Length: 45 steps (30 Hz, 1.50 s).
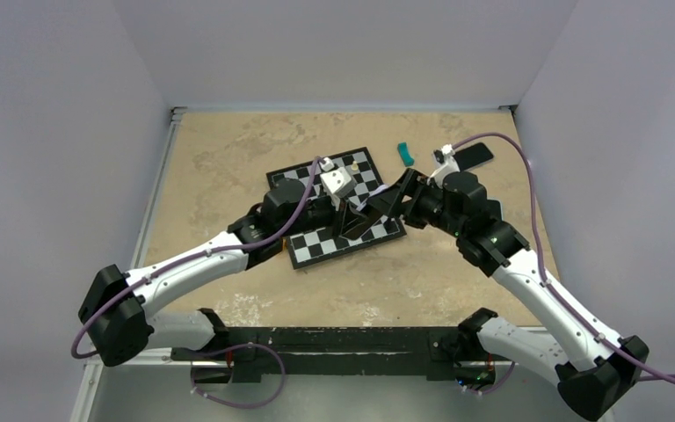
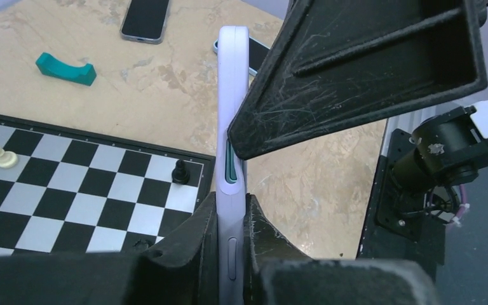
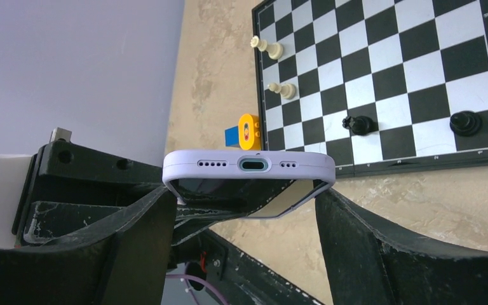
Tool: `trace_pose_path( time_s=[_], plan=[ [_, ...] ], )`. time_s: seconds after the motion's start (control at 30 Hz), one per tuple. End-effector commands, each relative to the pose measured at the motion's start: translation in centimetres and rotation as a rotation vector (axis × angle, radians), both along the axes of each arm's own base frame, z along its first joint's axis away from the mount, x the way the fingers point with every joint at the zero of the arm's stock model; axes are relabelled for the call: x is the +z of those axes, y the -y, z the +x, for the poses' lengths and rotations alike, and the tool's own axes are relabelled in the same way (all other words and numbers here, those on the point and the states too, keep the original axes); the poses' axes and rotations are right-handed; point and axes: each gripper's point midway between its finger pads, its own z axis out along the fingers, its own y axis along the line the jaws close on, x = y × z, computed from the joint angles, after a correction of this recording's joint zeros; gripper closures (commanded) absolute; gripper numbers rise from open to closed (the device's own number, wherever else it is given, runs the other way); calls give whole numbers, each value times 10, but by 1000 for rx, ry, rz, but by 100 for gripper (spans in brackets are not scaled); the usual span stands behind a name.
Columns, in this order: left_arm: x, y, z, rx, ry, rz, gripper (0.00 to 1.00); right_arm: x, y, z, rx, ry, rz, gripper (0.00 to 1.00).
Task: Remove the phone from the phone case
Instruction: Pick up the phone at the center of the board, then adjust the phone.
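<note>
1. Seen edge-on from the left wrist: a pale lilac, matte, round-cornered phone case (image 2: 232,95), held in the air.
2. Pinched on its front and back faces, at the end with the long side button, by the closed left gripper (image 2: 232,206).
3. Flanked across its width by the right gripper (image 3: 244,197), one finger against each long edge.
4. Fitted around a teal-framed phone (image 2: 230,166); teal showing through a side slot and ringing the charging port, which sits between two rows of speaker holes.
5. From the right wrist, presents its bottom edge level, dark glossy face underneath.
</note>
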Motion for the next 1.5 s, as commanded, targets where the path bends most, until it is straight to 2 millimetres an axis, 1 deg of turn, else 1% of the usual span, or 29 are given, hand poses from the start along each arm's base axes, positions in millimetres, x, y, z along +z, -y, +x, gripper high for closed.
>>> trace_pose_path(
  time_s=[0.0, 0.03, 0.07, 0.1, 0.13, 0.17, 0.27, 0.3, 0.37, 0.43, 0.5, 0.53, 0.6, 0.67, 0.73, 0.77, 0.8, 0.87, 0.9, 0.93, 1.03, 1.17, 1.2, 1.23, 1.27, 1.33, 1.4, 1.47],
  plan=[
    [30, 16, -17, -134, -25, -53, 100, 61, -11, -8, 108, 217, 74, 76],
    [34, 17, -23, -161, -30, -65, 100, 63, -10, -10, 127, 242, 61, 55],
    [39, 17, -28, -181, -33, -78, 100, 64, -8, -12, 139, 267, 42, 37],
    [45, 16, -31, -194, -33, -93, 100, 63, -4, -14, 150, 291, 3, 26],
    [50, 15, -34, -198, -36, -104, 100, 64, -1, -17, 160, 312, -26, 19],
    [55, 13, -36, -197, -43, -114, 100, 65, 3, -19, 162, 330, -51, 16],
    [73, 8, -41, -208, -56, -143, 100, 68, 22, -22, 119, 379, -133, 11],
    [79, 6, -44, -219, -62, -149, 100, 69, 30, -21, 90, 391, -162, 11],
    [88, 3, -48, -237, -73, -161, 100, 70, 39, -23, 71, 415, -198, 10],
    [95, 2, -52, -261, -97, -178, 100, 78, 41, -28, 88, 451, -197, 10],
    [99, 3, -58, -307, -133, -178, 100, 88, 35, -38, 155, 499, -185, 10],
    [99, 2, -61, -338, -167, -168, 100, 92, 33, -42, 184, 512, -189, 10],
    [89, -2, -66, -387, -281, -123, 100, 92, 29, -47, 252, 519, -227, 10],
    [80, -12, -70, -424, -382, -84, 100, 88, 25, -52, 330, 506, -271, 10],
    [70, -21, -83, -486, -432, -43, 100, 82, 14, -61, 440, 490, -272, 11],
    [65, -26, -90, -510, -434, -23, 100, 76, 7, -67, 510, 480, -264, 12],
    [62, -30, -96, -526, -438, -9, 100, 71, -3, -78, 615, 474, -233, 15],
    [54, -35, -103, -543, -448, 5, 100, 64, -24, -103, 831, 451, -116, 24],
    [50, -38, -106, -546, -460, 18, 100, 60, -31, -113, 914, 433, -59, 28],
    [48, -38, -107, -558, -466, 21, 100, 58, -37, -118, 964, 423, -20, 32],
    [47, -41, -116, -600, -498, 22, 100, 44, -48, -120, 1011, 394, 11, 44],
    [49, -46, -121, -602, -468, 21, 100, 30, -55, -128, 1079, 347, 30, 69],
    [49, -47, -120, -589, -458, 23, 100, 29, -56, -131, 1089, 345, 42, 77],
    [49, -48, -119, -573, -449, 26, 100, 30, -57, -133, 1092, 346, 59, 91],
    [48, -48, -117, -553, -445, 32, 100, 31, -58, -133, 1083, 350, 73, 100],
    [42, -50, -102, -440, -442, 63, 100, 40, -60, -125, 1005, 389, 90, 100],
    [38, -57, -79, -263, -437, 80, 89, 51, -61, -117, 909, 412, 125, 100],
    [33, -72, -55, -27, -445, 61, 69, 63, -61, -106, 797, 413, 161, 100]
  ],
)
